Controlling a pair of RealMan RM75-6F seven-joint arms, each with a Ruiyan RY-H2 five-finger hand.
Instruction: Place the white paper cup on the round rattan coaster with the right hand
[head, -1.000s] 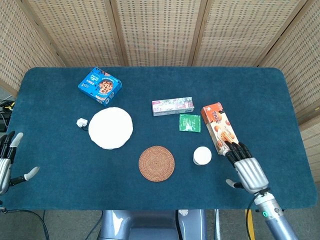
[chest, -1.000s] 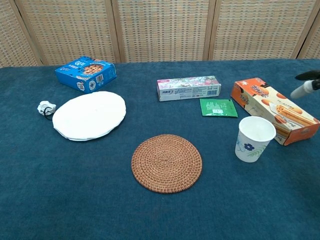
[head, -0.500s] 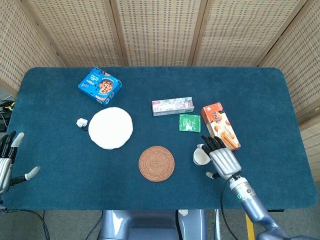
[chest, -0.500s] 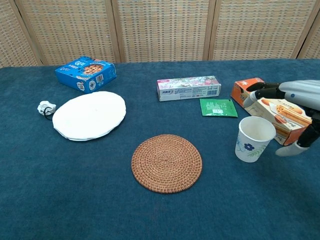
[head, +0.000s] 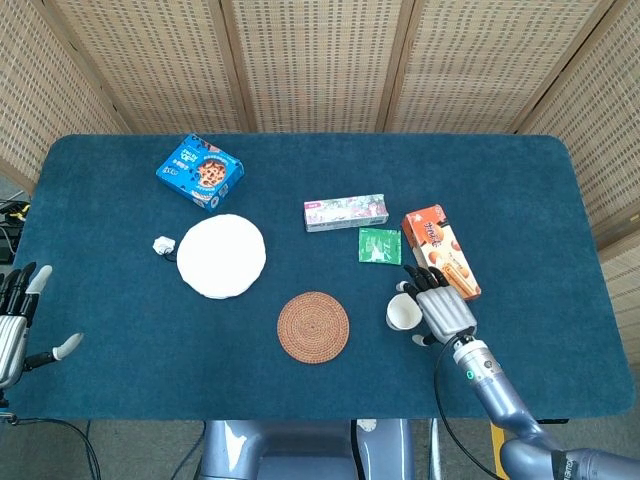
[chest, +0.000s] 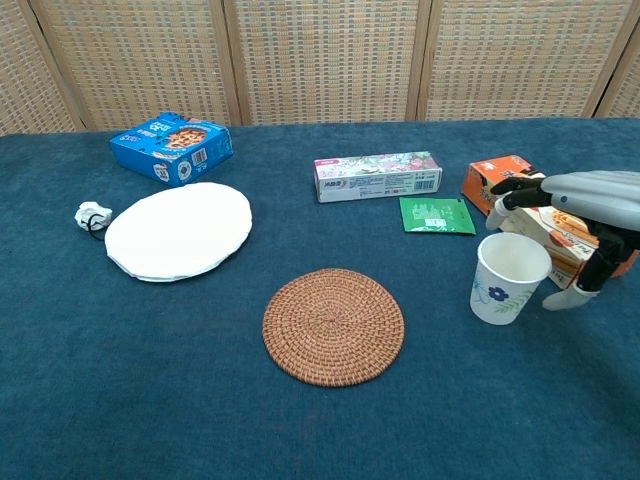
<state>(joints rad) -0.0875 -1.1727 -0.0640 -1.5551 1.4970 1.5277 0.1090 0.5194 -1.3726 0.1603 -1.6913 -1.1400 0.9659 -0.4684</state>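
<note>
The white paper cup (chest: 507, 277) with a small blue flower print stands upright on the blue cloth, right of the round rattan coaster (chest: 333, 324). From above, the cup (head: 402, 313) sits just right of the coaster (head: 314, 326). My right hand (chest: 578, 213) hovers at the cup's right side, fingers spread over its far rim and thumb low beside it, holding nothing. In the head view the right hand (head: 438, 305) sits right against the cup. My left hand (head: 16, 325) hovers open above the table's left edge.
An orange biscuit box (chest: 545, 217) lies just behind the cup and under my right hand. A green sachet (chest: 436, 214) and a toothpaste box (chest: 377, 176) lie further back. A white plate (chest: 178, 229), a blue cookie box (chest: 172, 147) and a small white clip (chest: 92, 216) are at left.
My right hand has come in from the right, first quickly then a little more, and now brackets the cup's right side. The cup and the left hand have not moved.
</note>
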